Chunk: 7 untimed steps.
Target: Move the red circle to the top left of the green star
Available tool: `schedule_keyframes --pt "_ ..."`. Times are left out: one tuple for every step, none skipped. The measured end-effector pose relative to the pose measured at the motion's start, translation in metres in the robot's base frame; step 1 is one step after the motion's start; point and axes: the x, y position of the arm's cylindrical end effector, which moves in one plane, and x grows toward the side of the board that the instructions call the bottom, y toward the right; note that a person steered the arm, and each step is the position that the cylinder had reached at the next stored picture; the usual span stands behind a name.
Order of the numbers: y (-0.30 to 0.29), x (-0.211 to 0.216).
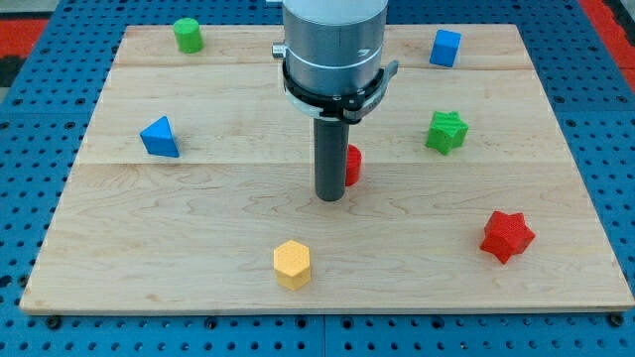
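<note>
The red circle is near the middle of the wooden board, mostly hidden behind the rod; only its right side shows. The green star sits to its upper right, well apart from it. My tip rests on the board just left of and slightly below the red circle, touching or nearly touching it; I cannot tell which.
A green cylinder is at the view's top left, a blue cube at the top right, a blue triangle at the left, a yellow hexagon at the bottom middle, a red star at the lower right. The board ends on a blue pegboard.
</note>
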Motion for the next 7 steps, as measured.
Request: schedule_keyframes --pt "0.000 0.011" --pt "0.002 -0.006" --pt "0.001 -0.016" --pt "0.001 -0.014" --pt "0.009 0.008" --pt "0.043 -0.003" --pt "0.061 -0.016"
